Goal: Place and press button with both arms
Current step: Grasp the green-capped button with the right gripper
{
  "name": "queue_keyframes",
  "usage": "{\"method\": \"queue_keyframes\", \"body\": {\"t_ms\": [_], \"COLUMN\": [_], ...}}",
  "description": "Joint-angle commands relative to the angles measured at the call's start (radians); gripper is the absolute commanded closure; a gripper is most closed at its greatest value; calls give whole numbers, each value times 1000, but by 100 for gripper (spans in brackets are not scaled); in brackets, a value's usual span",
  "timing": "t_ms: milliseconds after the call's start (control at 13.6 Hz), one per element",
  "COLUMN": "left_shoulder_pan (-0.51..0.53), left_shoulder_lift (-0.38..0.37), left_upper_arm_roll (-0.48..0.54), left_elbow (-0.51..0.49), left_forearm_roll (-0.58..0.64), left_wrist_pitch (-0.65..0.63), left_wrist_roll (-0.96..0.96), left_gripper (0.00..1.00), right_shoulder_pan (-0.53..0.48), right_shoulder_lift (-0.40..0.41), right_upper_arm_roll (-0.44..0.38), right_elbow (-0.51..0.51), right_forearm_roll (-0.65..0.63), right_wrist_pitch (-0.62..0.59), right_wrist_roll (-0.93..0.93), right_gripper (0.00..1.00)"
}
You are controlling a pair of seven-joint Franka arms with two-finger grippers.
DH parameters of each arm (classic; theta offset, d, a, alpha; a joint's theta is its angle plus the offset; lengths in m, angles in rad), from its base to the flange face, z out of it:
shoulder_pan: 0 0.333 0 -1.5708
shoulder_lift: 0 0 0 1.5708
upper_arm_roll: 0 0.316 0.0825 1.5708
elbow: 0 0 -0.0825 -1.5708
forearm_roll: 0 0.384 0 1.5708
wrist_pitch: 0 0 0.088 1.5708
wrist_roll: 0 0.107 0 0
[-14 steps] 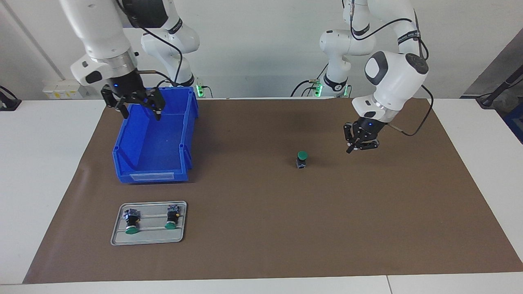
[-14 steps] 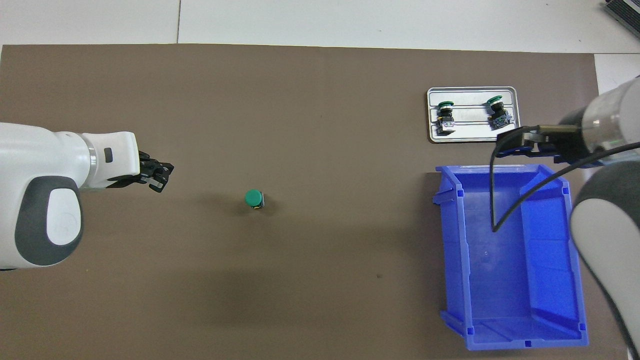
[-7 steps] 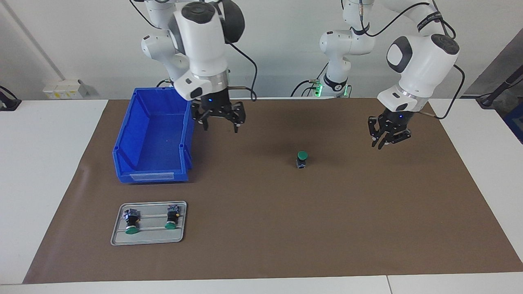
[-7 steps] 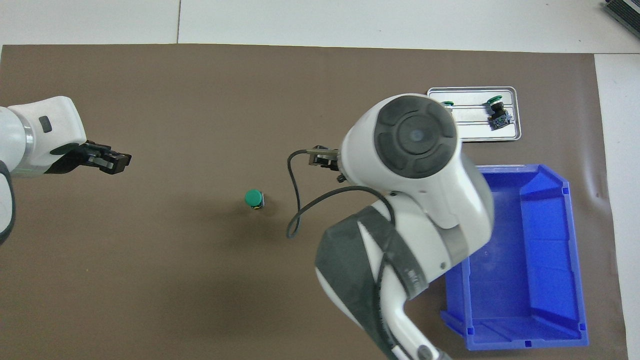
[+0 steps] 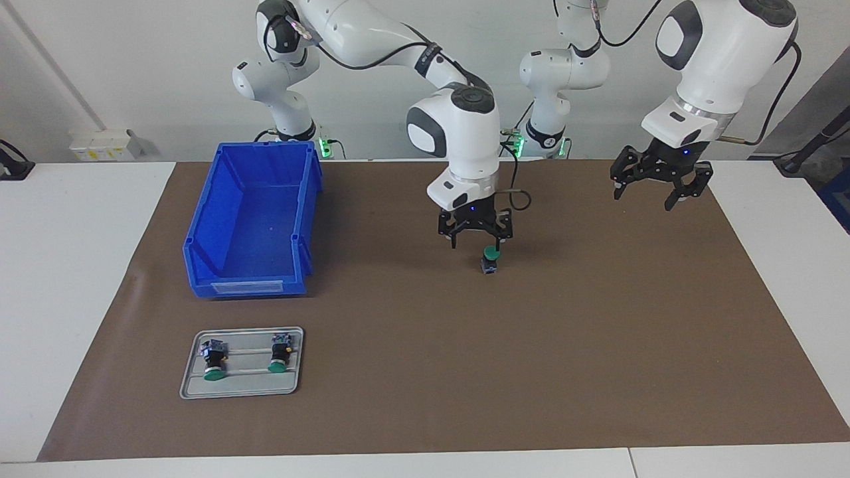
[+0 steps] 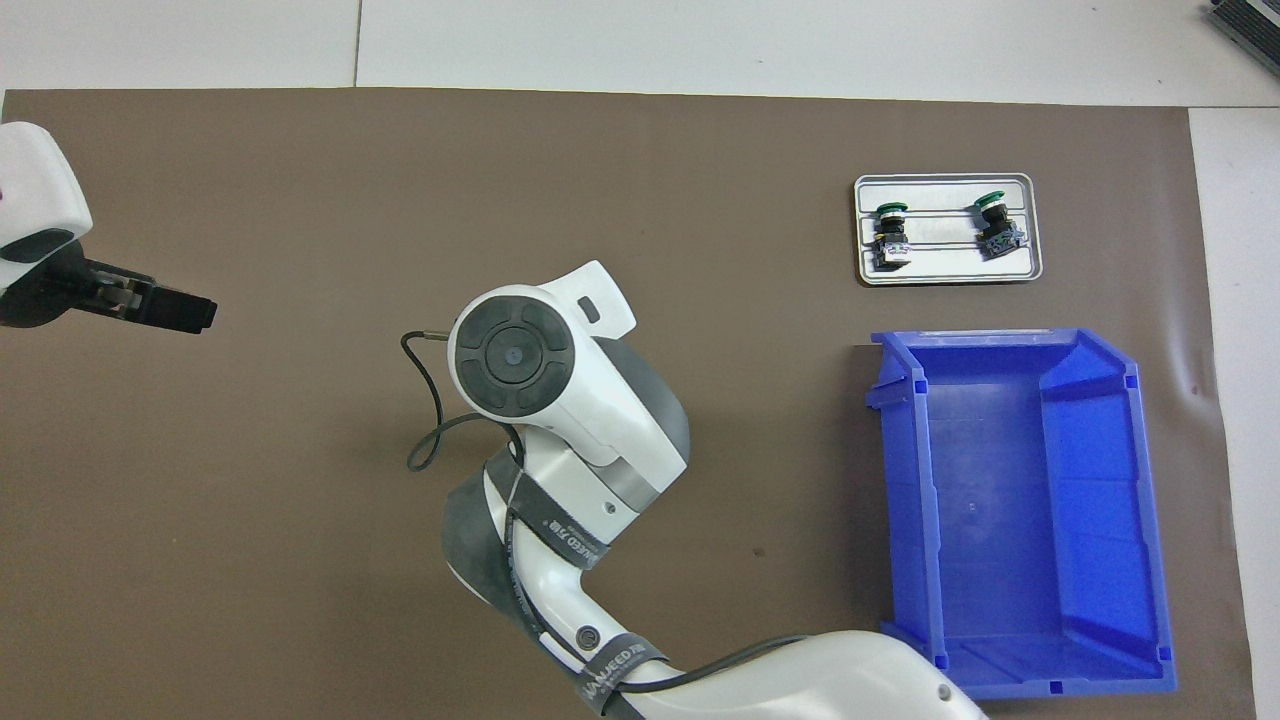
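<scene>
The button [image 5: 491, 258] stands upright on the brown mat near the table's middle, green cap up. My right arm reaches across to it. The right gripper [image 5: 477, 243] is open and hangs over the button; I cannot tell how close it is or if it touches. In the overhead view the right arm's wrist [image 6: 525, 360] hides both the button and that gripper. My left gripper [image 5: 654, 192] is open and empty, raised over the mat toward the left arm's end; it also shows in the overhead view [image 6: 180, 311].
A grey tray [image 5: 242, 385] [image 6: 945, 265] with two more green buttons [image 5: 214, 362] [image 5: 279, 357] lies toward the right arm's end, farther from the robots than the empty blue bin [image 5: 302, 219] [image 6: 900, 480].
My right arm has swung from the blue bin across the mat and come down over the button. My left gripper has pulled away from the button and risen.
</scene>
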Motion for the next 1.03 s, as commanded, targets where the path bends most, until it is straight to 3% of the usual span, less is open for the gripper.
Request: {"method": "queue_keyframes", "body": {"t_ms": [0,294,514,954], "left_shoulder_pan": [-7,-6,0,5], "left_shoulder_lift": [43,37,-6,-23], "left_upper_arm_roll": [-1,1,-5,-11], "left_elbow": [96,165,122,94], "left_forearm_roll": [29,44,75,65], "left_wrist_pitch": [-95,-196,-236,-230], "left_wrist_roll": [-52,-75,-204,-197], "left_gripper": [0,0,0,0], "right_shoulder_pan": [28,33,34,36], "right_shoulder_lift": [95,97,91,54], "right_upper_arm_roll": [-4,-1,4,39], "right_elbow": [83,5,-44,-124], "right_forearm_roll": [-68,-95,-87,-82], "right_wrist_pitch": [44,121,141,149], "right_wrist_roll": [49,1,-25,-28], "right_gripper": [0,0,0,1]}}
